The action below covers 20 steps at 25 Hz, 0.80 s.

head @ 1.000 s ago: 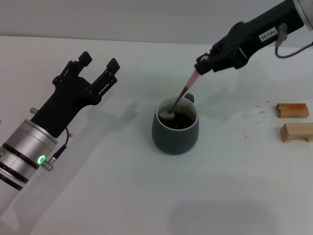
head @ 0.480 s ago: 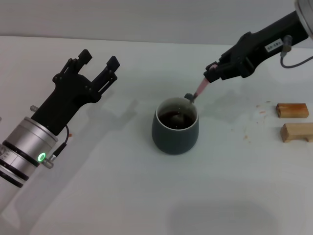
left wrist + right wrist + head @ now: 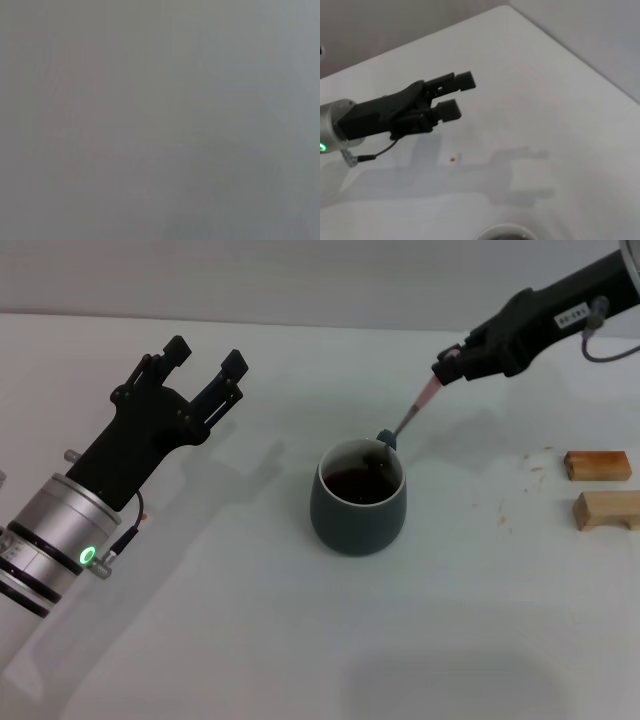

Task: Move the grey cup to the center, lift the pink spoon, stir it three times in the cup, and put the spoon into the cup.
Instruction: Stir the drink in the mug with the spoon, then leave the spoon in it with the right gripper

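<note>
**Spoon held above cup rim**

Right end effector [image 3: 447,369] clamped on pink spoon [image 3: 418,407], tilted, bowl at far rim of grey cup [image 3: 359,498] mid-worktop [image 3: 250,620]. Left end effector [image 3: 205,360] hovering well apart to the left, fingers spread wide. Two wooden blocks [image 3: 600,487] off to the right.

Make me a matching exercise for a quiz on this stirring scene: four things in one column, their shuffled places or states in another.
1. grey cup
2. pink spoon
3. left gripper
4. wooden blocks

A. open, holding nothing
B. held slanted, bowl at the cup's rim
C. at the table's right edge
D. mid-table, holding dark liquid

Pairs: 1-D, 2-B, 3-A, 4-C. The right gripper holds the spoon.
</note>
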Available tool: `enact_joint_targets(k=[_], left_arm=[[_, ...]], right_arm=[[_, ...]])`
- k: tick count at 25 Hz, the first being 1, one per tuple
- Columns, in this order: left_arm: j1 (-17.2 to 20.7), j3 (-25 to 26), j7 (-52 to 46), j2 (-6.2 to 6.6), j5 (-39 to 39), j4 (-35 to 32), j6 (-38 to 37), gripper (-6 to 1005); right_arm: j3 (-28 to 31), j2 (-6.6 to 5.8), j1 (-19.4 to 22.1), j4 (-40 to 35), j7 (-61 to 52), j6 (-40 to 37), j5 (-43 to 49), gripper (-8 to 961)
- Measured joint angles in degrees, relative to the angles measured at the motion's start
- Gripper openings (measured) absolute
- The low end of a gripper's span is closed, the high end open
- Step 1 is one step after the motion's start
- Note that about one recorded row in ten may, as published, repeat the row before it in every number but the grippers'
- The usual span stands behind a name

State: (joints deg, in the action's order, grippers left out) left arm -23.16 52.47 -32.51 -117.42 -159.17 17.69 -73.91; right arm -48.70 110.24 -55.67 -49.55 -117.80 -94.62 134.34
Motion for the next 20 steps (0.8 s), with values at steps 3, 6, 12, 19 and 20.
enact_joint_targets(k=[3,6,12,19,20], left_arm=[[0.0,0.0,0.0,0.0,0.0,-0.1,0.0,830],[0.0,0.0,-0.2,-0.05,0.0,-0.3,0.0,830],[-0.1,0.0,-0.6,0.02,0.0,-0.5,0.0,830],[-1.1,0.1,-0.6,0.01,0.0,-0.6,0.0,830],[-1.3,0.1,-0.6,-0.01,0.0,-0.7,0.0,830]], right_arm=[[-0.3,0.66,-1.2,0.9,0.6,0.8,-0.1,155],[-0.7,1.2,-2.7,2.3,1.3,0.9,-0.1,157],[-2.3,1.65,-3.6,3.2,1.5,0.2,-0.2,160],[-2.9,0.38,-2.5,2.9,1.2,-0.7,0.5,163],[-2.9,-0.01,-2.3,3.0,1.1,-0.7,0.5,164]])
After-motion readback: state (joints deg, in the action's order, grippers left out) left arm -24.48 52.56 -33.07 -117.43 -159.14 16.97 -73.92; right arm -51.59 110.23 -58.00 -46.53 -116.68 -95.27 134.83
